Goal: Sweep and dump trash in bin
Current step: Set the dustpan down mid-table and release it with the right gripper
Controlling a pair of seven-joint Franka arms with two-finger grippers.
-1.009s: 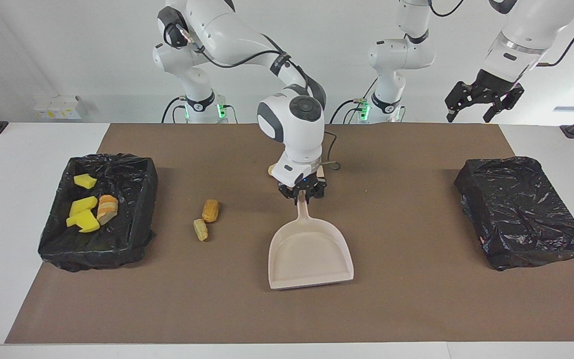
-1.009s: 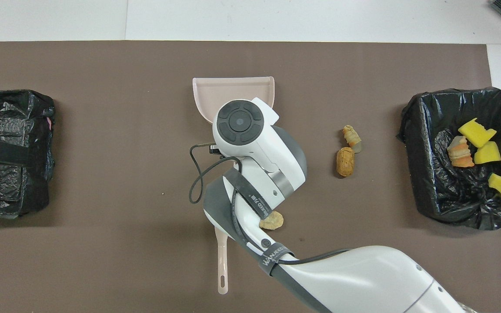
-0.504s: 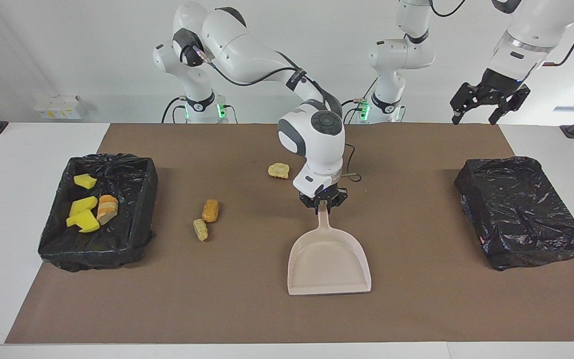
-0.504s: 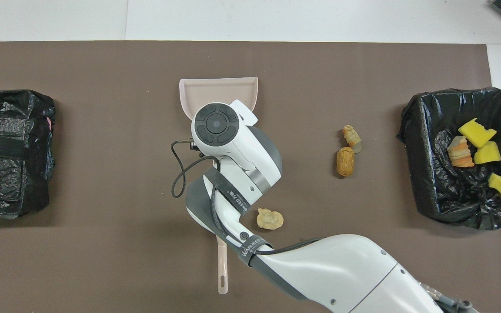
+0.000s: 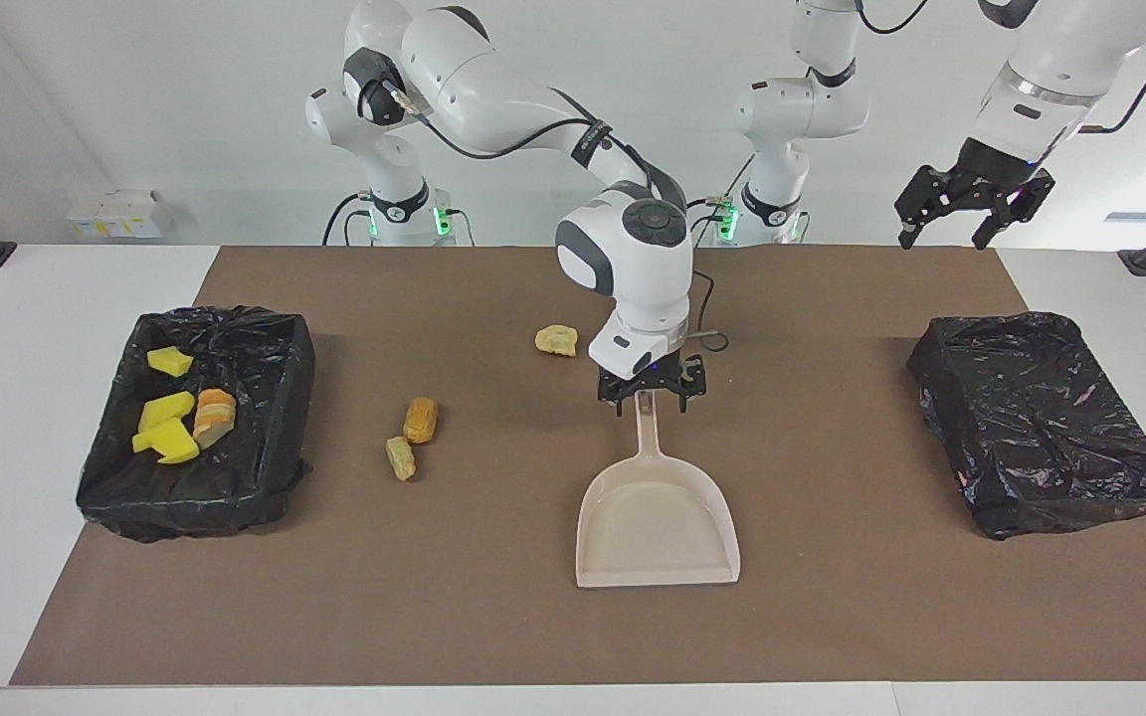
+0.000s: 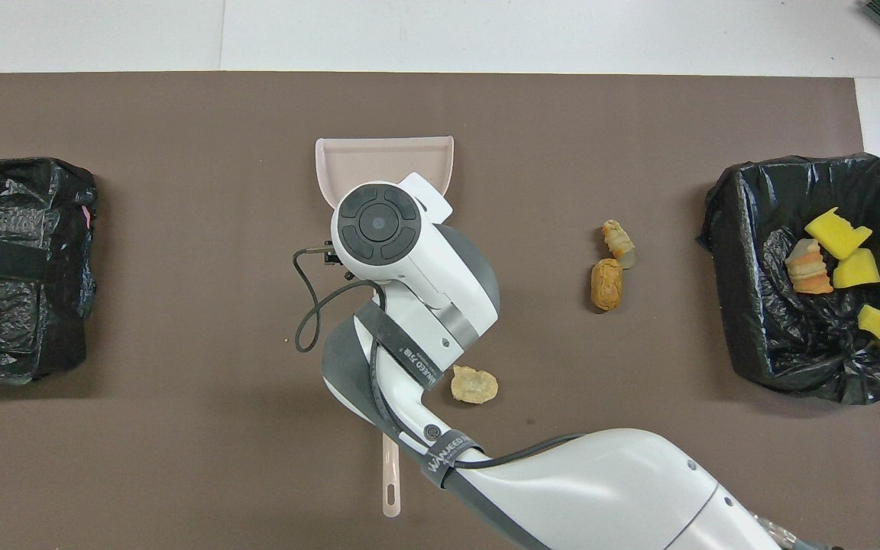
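The beige dustpan (image 5: 658, 517) (image 6: 383, 156) lies flat on the brown mat, its handle pointing toward the robots. My right gripper (image 5: 650, 398) hangs open above the handle near the scoop, a finger on either side. Three loose pieces of trash sit on the mat: a pale lump (image 5: 557, 340) (image 6: 474, 384), a tan roll (image 5: 421, 420) (image 6: 606, 283) and a small crinkled piece (image 5: 400, 457) (image 6: 619, 239). More yellow and bread-like trash (image 5: 173, 413) (image 6: 837, 256) lies inside the black-lined bin (image 5: 280, 398) (image 6: 745, 305). My left gripper (image 5: 939, 239) waits open, high over the table's edge.
A closed box wrapped in black plastic (image 5: 1041, 418) (image 6: 20, 267) stands at the left arm's end. A beige handle with a hole (image 6: 390, 481) pokes out from under my right arm, near the robots. The brown mat (image 5: 493, 617) covers the table's middle.
My right gripper carried the dustpan toward the left arm's end, set it down, then opened and let go of the handle. The left gripper shifted only slightly.
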